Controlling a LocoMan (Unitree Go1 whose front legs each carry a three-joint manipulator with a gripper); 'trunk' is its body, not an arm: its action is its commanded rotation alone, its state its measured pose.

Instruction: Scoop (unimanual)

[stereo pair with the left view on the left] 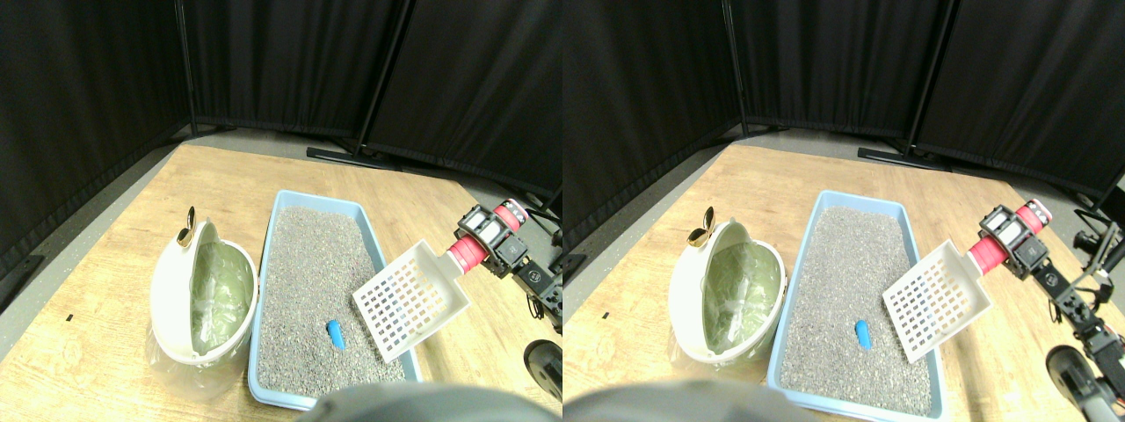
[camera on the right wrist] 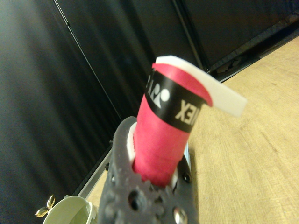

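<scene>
Holding the scoop (stereo pair with the left view on the left: 411, 301) by its red handle (stereo pair with the left view on the left: 468, 252), right gripper (stereo pair with the left view on the left: 489, 236) is closed tight on it. Blue lump (stereo pair with the left view on the left: 336, 334) sits in litter tray (stereo pair with the left view on the left: 267, 268), below & past scoop's tip. Scoop may hit tray rim or miss lump if it dips crooked.

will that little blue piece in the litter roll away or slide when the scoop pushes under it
The blue piece looks like a short rounded capsule, so it could roll sideways if nudged. It lies on loose grey litter, which probably damps rolling and gives way under the scoop. It looks small and likely light, easy to lift.
</scene>
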